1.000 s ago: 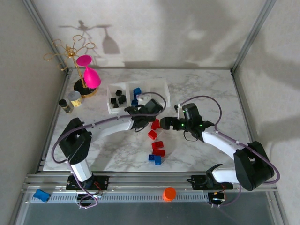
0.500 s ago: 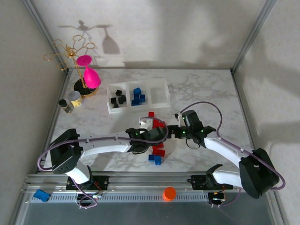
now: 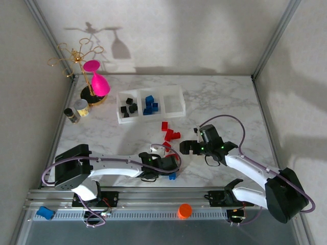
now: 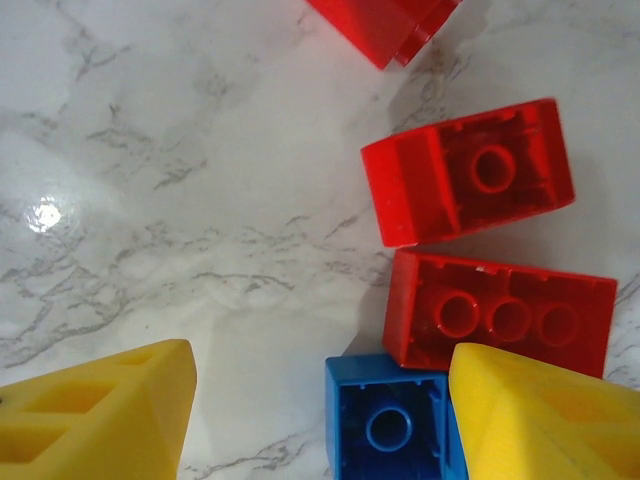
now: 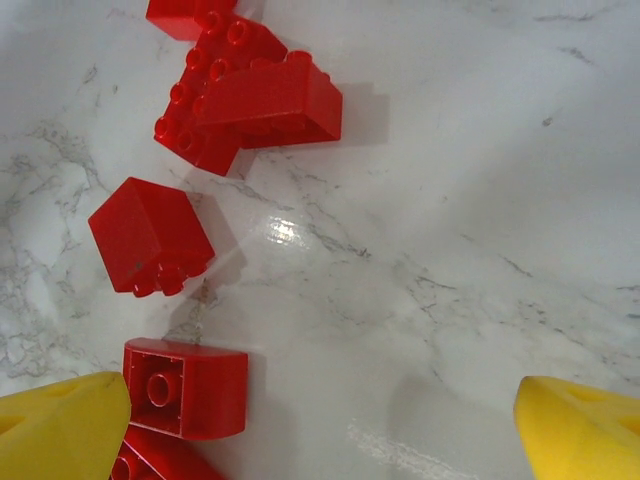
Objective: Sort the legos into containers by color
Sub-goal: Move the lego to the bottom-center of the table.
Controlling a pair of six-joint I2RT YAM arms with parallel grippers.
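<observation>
Containers [image 3: 173, 102] at 11 o'clock of the loose legos [image 3: 171, 134] — black and blue ones already inside. Left gripper [image 4: 322, 385] half-spread, holding nothing; blue brick [image 4: 385, 425] crowds its right finger [image 4: 540, 420] — nudge toward 3 o'clock to centre it, clear of the long red brick [image 4: 500, 320] at 12. Right gripper [image 5: 320, 420] wide, empty, red bricks [image 5: 150, 235] from 9 to 12.

Left fingers [image 4: 100, 420] and right fingers [image 5: 575, 425] stand spread apart, aimed downward.
</observation>
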